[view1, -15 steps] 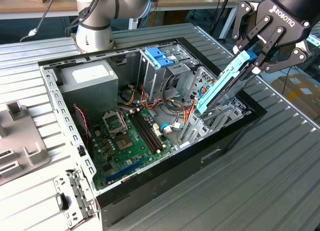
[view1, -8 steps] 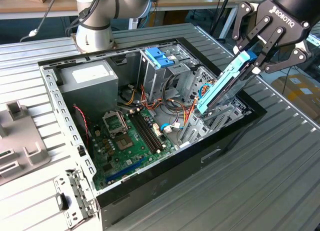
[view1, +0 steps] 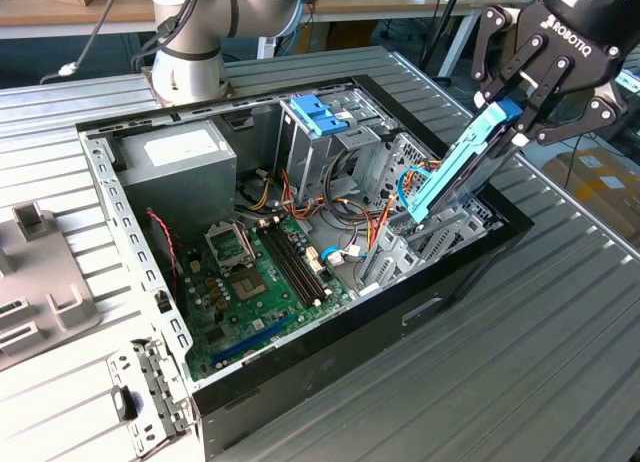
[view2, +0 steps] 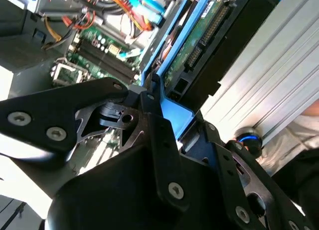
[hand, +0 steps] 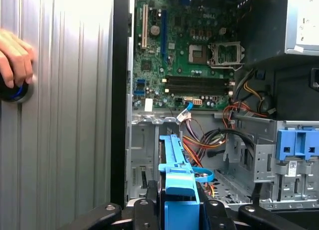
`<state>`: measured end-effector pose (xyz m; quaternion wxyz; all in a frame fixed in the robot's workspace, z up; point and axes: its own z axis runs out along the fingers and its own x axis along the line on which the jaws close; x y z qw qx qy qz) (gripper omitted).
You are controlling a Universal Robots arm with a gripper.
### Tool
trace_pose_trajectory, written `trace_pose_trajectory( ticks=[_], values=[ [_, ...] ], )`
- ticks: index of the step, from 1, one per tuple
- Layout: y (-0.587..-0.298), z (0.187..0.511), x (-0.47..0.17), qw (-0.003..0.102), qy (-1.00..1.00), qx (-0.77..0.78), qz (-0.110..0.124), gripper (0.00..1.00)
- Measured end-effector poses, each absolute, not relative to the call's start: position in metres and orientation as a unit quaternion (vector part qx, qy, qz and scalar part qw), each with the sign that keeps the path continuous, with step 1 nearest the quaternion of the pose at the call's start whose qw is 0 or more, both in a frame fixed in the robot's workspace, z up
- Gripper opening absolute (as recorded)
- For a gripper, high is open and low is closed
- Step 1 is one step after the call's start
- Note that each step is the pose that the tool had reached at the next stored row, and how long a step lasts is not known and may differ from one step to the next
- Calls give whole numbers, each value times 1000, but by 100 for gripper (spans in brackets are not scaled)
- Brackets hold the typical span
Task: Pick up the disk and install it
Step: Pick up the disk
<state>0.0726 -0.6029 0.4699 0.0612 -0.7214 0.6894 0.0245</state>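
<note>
Above the open computer case, jaws apparently pinch the tilted disk by its end tab.

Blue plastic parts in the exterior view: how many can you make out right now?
2: the disk with light-blue rails, clamped in the gripper, and the blue bracket atop the drive cage. Others may be hidden.

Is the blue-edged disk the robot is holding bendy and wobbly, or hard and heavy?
Probably hard: the disk stays straight though the gripper pinches only its top end. Likely heavy for its size, since its body looks like metal with a circuit board. The smooth blue plastic rails might slip, so a firm squeeze seems wise.
</note>
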Motion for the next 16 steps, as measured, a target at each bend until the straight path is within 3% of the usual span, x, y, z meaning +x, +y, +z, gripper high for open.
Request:
trace_pose_trajectory(
  ticks=[7, 8, 16],
  values=[
    [-603, 469, 73, 58, 702, -710, 18, 37],
    [-603, 468, 72, 52, 714, -699, 10, 37],
    [-596, 456, 57, 52, 705, -707, 11, 37]
  ],
)
